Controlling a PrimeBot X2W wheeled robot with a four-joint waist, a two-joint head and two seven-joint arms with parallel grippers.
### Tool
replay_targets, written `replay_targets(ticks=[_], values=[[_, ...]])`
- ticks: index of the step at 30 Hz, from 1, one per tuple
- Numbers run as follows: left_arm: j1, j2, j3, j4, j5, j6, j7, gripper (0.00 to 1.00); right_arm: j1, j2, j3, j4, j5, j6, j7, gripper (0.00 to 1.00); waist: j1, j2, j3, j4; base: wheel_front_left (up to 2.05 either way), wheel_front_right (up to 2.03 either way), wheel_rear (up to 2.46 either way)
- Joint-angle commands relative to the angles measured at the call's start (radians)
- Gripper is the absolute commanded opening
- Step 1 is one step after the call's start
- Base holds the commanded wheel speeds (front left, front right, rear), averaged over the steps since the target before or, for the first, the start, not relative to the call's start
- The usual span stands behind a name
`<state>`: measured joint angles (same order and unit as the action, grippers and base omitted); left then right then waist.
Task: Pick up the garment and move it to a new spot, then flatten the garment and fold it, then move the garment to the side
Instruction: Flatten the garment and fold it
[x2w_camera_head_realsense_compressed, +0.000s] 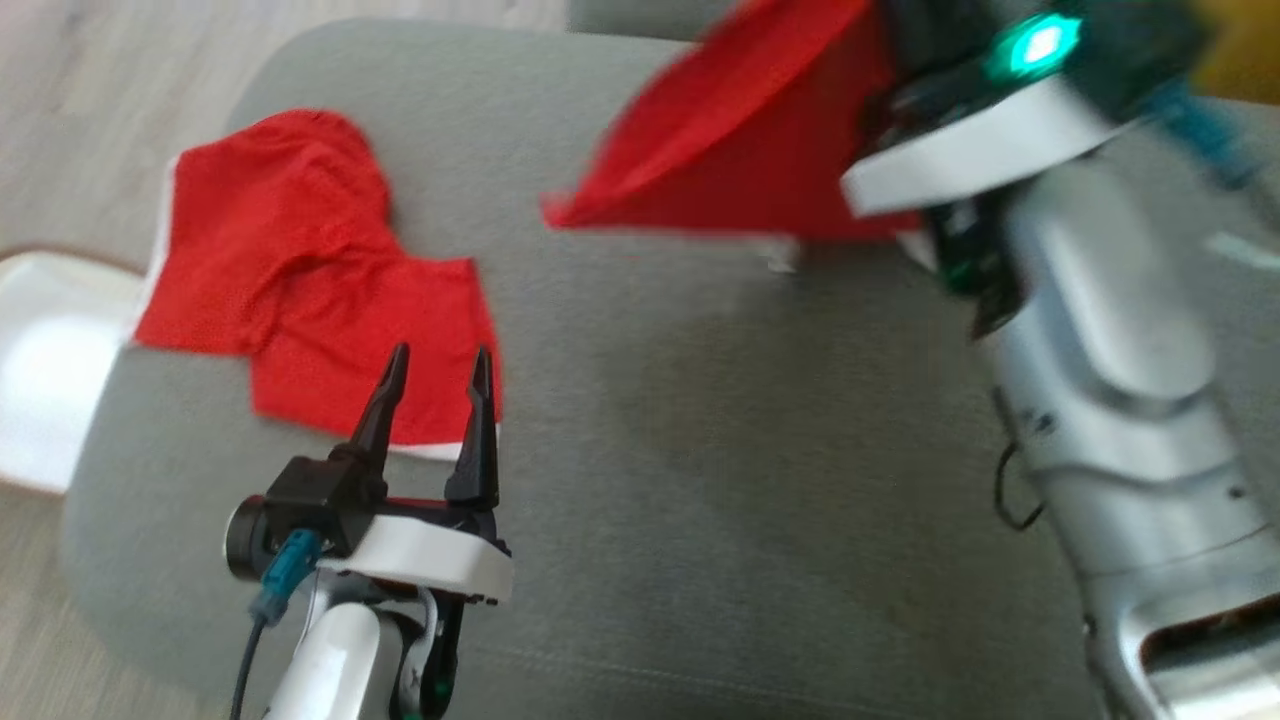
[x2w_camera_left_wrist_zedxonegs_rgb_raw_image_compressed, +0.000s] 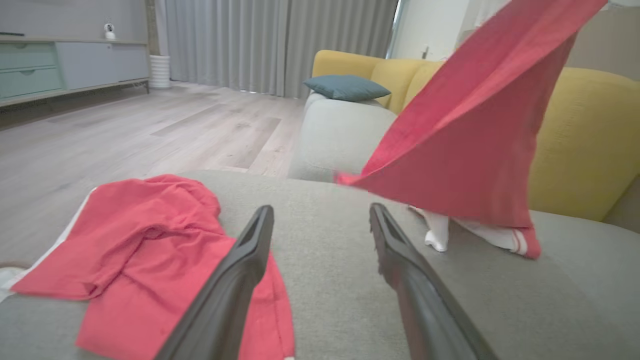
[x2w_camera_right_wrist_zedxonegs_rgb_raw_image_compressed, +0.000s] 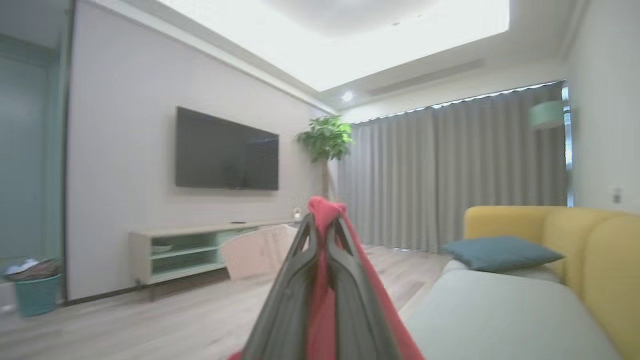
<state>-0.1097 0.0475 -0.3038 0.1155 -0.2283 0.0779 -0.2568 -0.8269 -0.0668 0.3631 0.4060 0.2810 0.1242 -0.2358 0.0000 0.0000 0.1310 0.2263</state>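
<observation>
The head view is blurred toward its upper right, where the right tool's fingers are out of view past the top edge. The right wrist view shows the right tool (x2w_camera_right_wrist_zedxonegs_rgb_raw_image_compressed: 324, 222) pinched narrow on a fold of the lifted garment (x2w_camera_right_wrist_zedxonegs_rgb_raw_image_compressed: 320, 210). This garment's top is cut off in the left wrist view. It hangs over the far right part of the grey cushion (x2w_camera_head_realsense_compressed: 700, 450), and its white-trimmed lower edge touches the cushion.

A white object (x2w_camera_head_realsense_compressed: 50, 360) off the cushion's left edge is cut off and cannot be identified.

There are two red garments. The second garment (x2w_camera_head_realsense_compressed: 300, 270) lies crumpled on the cushion's left part. Of the two tools, the left tool (x2w_camera_head_realsense_compressed: 441, 352) stands wide and empty over that garment's near edge.
</observation>
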Motion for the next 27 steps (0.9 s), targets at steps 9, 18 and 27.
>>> replay_targets(ticks=[9,18,27], values=[[-0.035,0.003,0.056,-0.054,0.020,-0.010,-0.005,1.00,0.086,-0.022,-0.460,-0.038,-0.097,0.007,0.199,0.00,0.0000,0.0000,0.003,-0.159,0.00,0.00,0.00],[-0.055,0.003,0.054,-0.050,0.033,-0.022,-0.005,1.00,0.236,-0.079,-0.722,0.021,-0.326,0.007,0.247,0.00,0.0000,0.0000,0.035,-0.198,0.00,0.00,0.00],[-0.063,0.003,0.054,-0.037,0.037,-0.031,-0.005,1.00,0.221,0.000,-0.765,0.005,-0.509,0.007,0.162,1.00,0.0000,0.0000,0.035,-0.200,0.00,0.00,0.00]])
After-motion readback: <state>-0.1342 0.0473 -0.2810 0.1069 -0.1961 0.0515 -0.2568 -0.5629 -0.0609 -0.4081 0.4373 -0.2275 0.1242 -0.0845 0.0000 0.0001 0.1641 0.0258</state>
